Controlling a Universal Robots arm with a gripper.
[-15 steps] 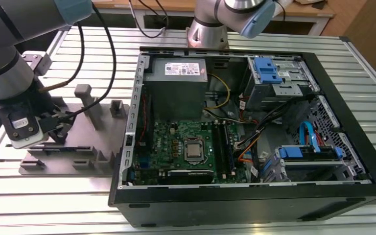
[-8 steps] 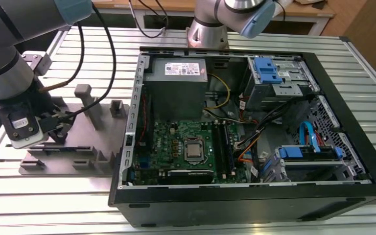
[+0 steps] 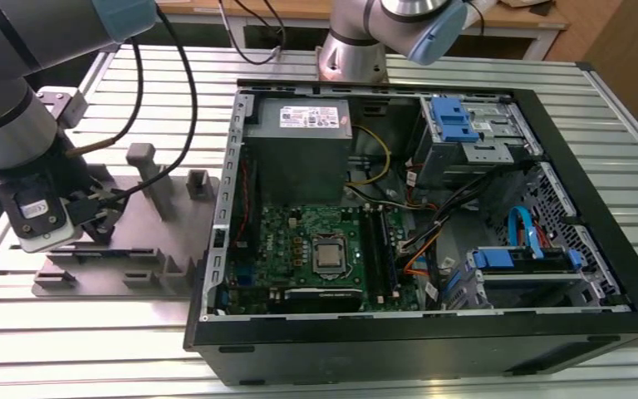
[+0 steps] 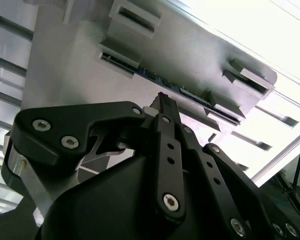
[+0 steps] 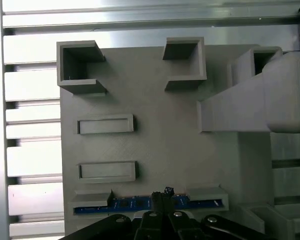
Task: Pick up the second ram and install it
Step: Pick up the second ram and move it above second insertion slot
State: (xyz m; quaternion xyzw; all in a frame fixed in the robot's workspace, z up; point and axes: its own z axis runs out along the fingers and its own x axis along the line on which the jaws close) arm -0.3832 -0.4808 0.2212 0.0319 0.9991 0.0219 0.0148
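Observation:
The second ram (image 5: 122, 204), a thin blue board, stands on edge in the slotted holders along one rim of the grey fixture (image 5: 155, 145); in the second wrist view the ram (image 4: 190, 95) shows as a dark strip between two holders. My gripper (image 5: 162, 198) is at the middle of the stick, fingers drawn together, tips at its upper edge (image 4: 163, 100). Whether they pinch the board I cannot tell. In the exterior view the gripper (image 3: 95, 223) hangs over the fixture (image 3: 130, 253) at the exterior view's left.
An open computer case (image 3: 408, 332) lies beside the fixture, with the green motherboard (image 3: 296, 241), its long black slots (image 3: 380, 249), a grey power supply (image 3: 296, 125) and blue drive caddies (image 3: 452, 120). Upright posts (image 3: 147, 179) rise from the fixture. A second arm's base (image 3: 352, 50) stands behind.

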